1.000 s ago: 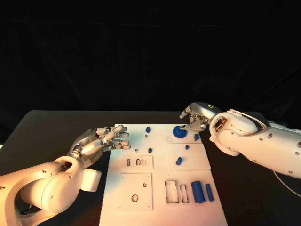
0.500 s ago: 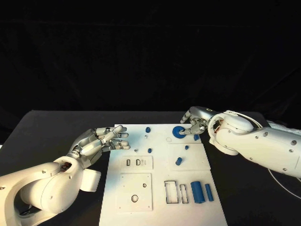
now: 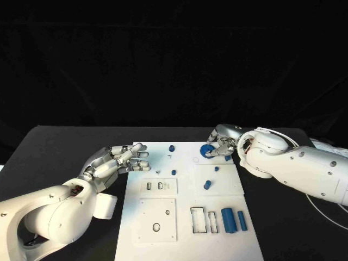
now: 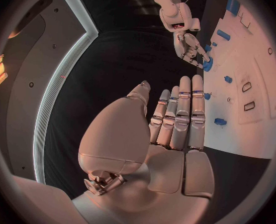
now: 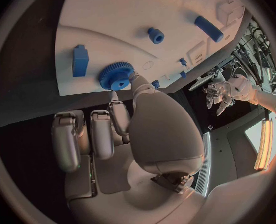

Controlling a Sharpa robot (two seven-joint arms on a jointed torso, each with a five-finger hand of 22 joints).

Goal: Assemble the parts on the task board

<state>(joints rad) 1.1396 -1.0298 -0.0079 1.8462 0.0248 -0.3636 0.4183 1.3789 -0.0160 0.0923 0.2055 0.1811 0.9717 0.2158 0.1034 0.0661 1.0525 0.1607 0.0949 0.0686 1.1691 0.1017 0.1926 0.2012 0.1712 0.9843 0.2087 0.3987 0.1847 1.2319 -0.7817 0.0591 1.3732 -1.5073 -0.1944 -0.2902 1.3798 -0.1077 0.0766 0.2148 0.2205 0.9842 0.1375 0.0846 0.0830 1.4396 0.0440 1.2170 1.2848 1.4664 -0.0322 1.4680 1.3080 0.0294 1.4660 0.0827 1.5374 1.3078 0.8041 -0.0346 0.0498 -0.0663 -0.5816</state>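
White board (image 3: 188, 217) is laid down the middle of the black table (image 3: 56, 147). Nearest on it, at about 5 o'clock, two blue cylinders (image 3: 229, 221) are seen lying side by side, just beside two dark-rimmed rectangular slots (image 3: 197, 221). Further up, a short blue peg (image 3: 207, 185) is seen near the centre. At 9 o'clock the left hand (image 3: 115, 163) is held over the board's edge — fingers (image 4: 182, 115) extended and close together, nothing grasped. Farthest, at 1 o'clock, the blue gear (image 3: 207, 150) is found on the board's far right corner; it is touched by the right hand (image 3: 225, 140) — fingertips (image 5: 135, 78) against its toothed rim, though a full grip cannot be confirmed.
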